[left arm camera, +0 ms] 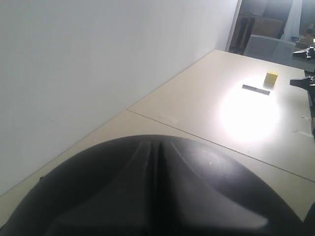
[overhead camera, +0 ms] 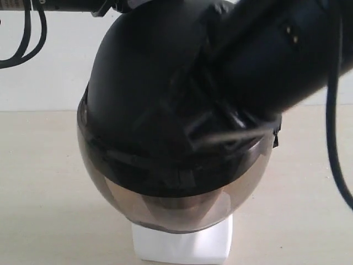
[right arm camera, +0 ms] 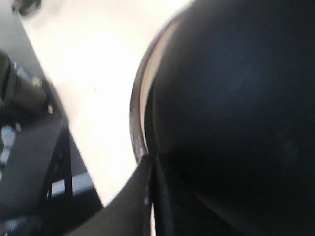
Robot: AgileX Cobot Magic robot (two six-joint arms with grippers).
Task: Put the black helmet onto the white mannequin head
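The black helmet (overhead camera: pixel 143 83) sits over the white mannequin head, its smoky visor (overhead camera: pixel 165 207) down across the face. Only the head's squarish white base (overhead camera: pixel 182 245) shows plainly, below the visor. My right arm comes in from the upper right, and my right gripper (overhead camera: pixel 218 130) is clamped at the helmet's lower side edge. In the right wrist view a finger (right arm camera: pixel 140 196) lies along the rim, beside the dark shell (right arm camera: pixel 236 98). The left wrist view looks nearly level across the smooth crown (left arm camera: pixel 157 196). My left gripper's shut fingers show dark at its bottom centre.
The head stands on a pale wooden table (overhead camera: pixel 38 182) against a white wall (left arm camera: pixel 98 59). A small yellow block (left arm camera: pixel 271 76) and a grey strip (left arm camera: pixel 256 89) lie far off on the tabletop. Black cables hang at the right (overhead camera: pixel 336 138) and upper left (overhead camera: pixel 25 38).
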